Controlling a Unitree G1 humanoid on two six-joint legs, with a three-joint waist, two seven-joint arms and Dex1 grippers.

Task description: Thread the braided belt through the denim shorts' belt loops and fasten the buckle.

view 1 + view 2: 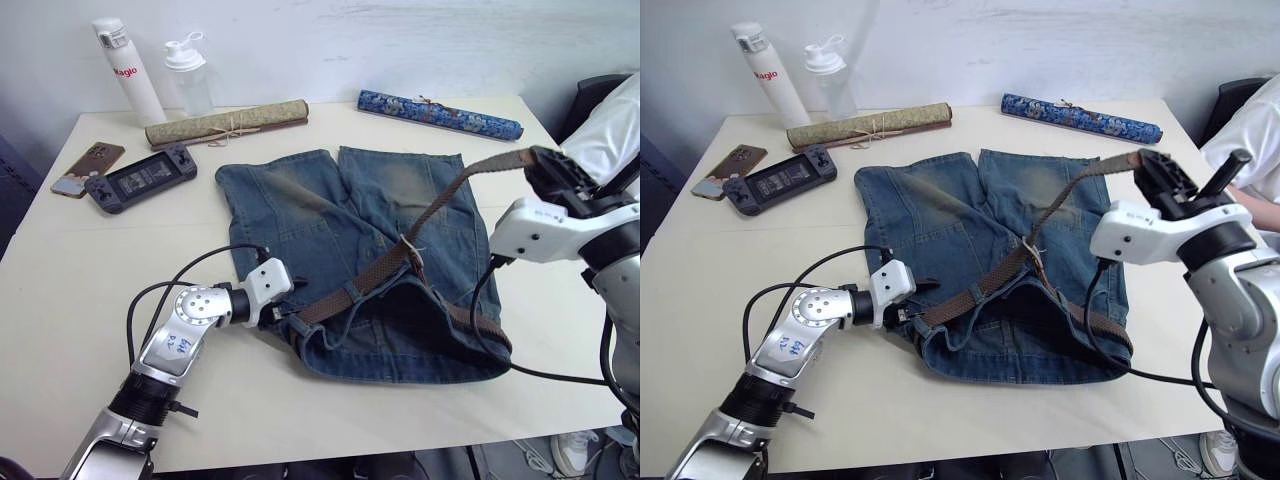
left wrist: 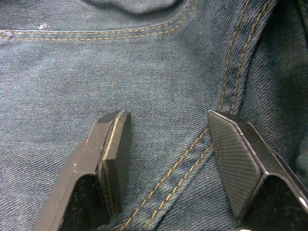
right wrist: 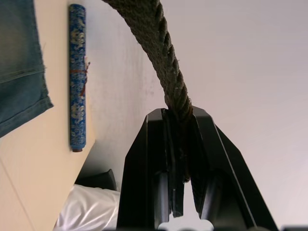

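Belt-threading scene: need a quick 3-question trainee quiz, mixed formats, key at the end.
1. True or false: the right gripper is shut on the braided belt, holding it raised off the denim shorts.
2. Multiple choice: the open left gripper is at A) the buckle, B) the shorts' waistband corner, C) the handheld game console.
3. Fill in: the blue patterned roll lies on the table beyond the shorts, toward the robot's ____ side.

Key: 1 true; 2 B; 3 right.
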